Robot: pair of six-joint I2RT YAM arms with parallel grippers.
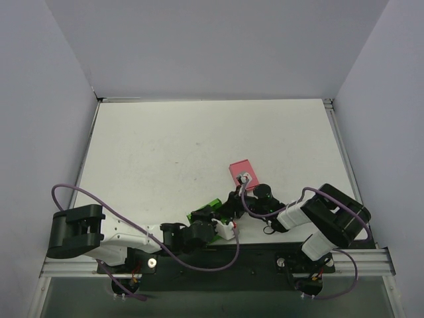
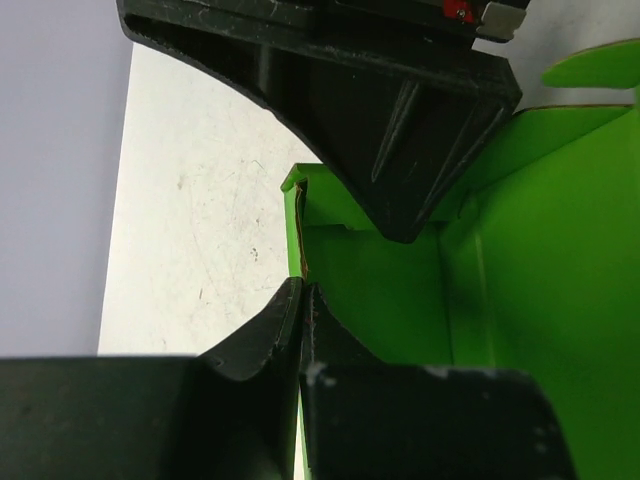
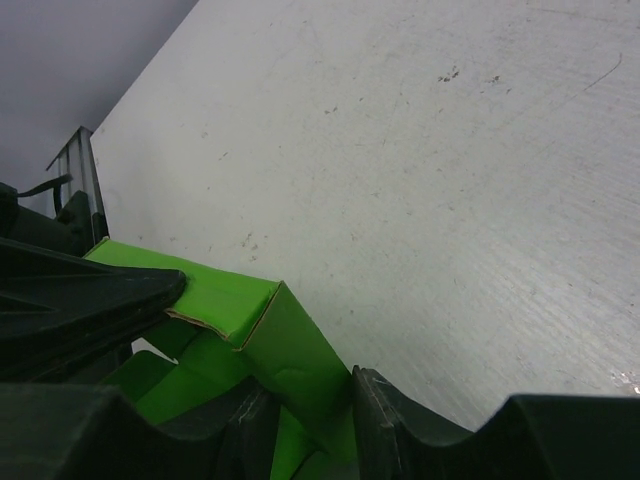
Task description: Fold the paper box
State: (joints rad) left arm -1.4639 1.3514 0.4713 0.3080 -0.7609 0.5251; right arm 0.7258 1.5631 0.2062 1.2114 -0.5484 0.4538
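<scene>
Well, nearest to me, my left gripper [image 2: 303,300] is clenched on one thin upright wall of the small bright green thin-card paper box [image 1: 212,203], with the card edge pinched between the two fingertips. The box's open inside spreads to the right of that pinch in my left wrist view.

The box sits on the near-left side of the flat pink rectangular card box [image 1: 241,172], close to it but apart, over the white table [image 1: 165,146]. I cannot tell whether it rests on the surface or hangs just off it. From above its long axis seems to run from near-left up toward the pink box, though my arms cover most of it.

Just beyond, between the green box and the pink box, my right gripper [image 3: 305,400] straddles a folded corner panel, a finger on each side. I cannot tell whether it bites yet. Both grippers are close together at the same end of the box, so I judge the fold turns on the right one pressing that panel inward toward my left pinch.
</scene>
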